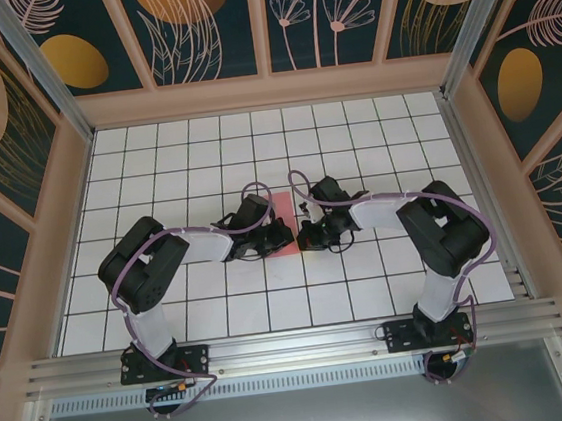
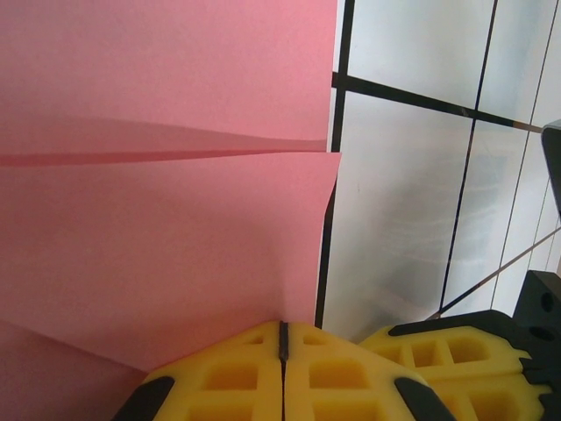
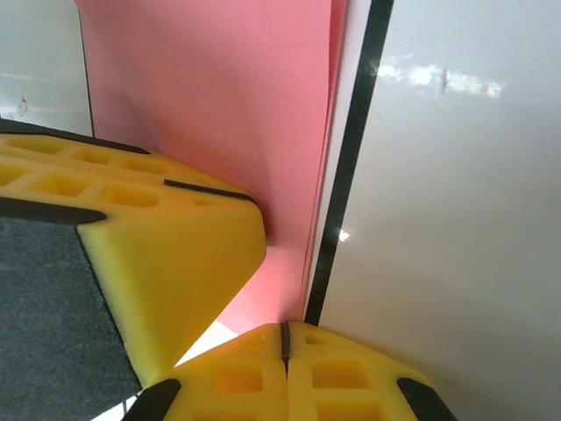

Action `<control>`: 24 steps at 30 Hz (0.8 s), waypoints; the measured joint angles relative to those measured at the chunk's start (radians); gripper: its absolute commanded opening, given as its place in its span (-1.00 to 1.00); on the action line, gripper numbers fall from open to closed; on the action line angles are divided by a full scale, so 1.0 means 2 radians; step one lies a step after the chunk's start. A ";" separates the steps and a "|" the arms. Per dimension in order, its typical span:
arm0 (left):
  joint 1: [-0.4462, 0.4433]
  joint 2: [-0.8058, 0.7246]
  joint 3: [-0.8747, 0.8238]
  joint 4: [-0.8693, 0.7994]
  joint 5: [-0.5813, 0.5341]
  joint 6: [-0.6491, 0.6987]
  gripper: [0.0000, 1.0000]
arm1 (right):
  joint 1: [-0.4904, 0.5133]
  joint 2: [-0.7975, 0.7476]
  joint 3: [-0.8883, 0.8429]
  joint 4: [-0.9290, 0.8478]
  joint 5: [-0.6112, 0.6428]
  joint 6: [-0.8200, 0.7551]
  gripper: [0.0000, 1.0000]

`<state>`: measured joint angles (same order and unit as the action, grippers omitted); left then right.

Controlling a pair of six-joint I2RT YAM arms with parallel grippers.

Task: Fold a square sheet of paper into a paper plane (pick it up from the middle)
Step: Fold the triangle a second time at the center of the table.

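The square sheet of paper is pink-red and lies folded on the white tiles in the middle of the table. In the left wrist view the paper shows a raised flap edge running across it. My left gripper is shut, with its yellow tips on the paper near its right edge. My right gripper is shut too, its tips at the edge of the layered paper, close beside the left fingers. The arms hide whether the fold has the paper plane's form.
The white tiled floor with black grid lines spreads all round the paper. Wooden frame walls with patterned panels enclose the back and both sides. A metal rail runs along the near edge by the arm bases.
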<state>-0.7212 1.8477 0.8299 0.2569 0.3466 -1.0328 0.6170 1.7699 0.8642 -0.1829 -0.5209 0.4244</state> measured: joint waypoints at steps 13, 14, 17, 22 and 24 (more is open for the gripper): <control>0.018 -0.011 -0.019 0.019 -0.011 0.024 -0.72 | 0.001 0.010 0.005 -0.009 0.003 0.000 -0.95; 0.022 -0.012 -0.020 0.019 -0.012 0.026 -0.71 | 0.001 0.011 0.006 -0.010 0.003 0.000 -0.95; 0.033 -0.015 -0.023 0.019 -0.016 0.032 -0.71 | 0.001 0.012 0.008 -0.014 0.003 0.000 -0.95; 0.051 -0.017 -0.027 0.020 -0.016 0.039 -0.71 | 0.001 0.013 0.009 -0.015 0.004 0.000 -0.95; 0.060 -0.019 -0.029 0.020 -0.016 0.043 -0.71 | 0.001 0.013 0.009 -0.016 0.004 0.000 -0.95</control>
<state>-0.6003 1.8099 0.7727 0.2962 0.3138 -0.9463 0.6189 1.7954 0.8829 -0.2150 -0.5137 0.4244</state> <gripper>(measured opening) 0.145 0.066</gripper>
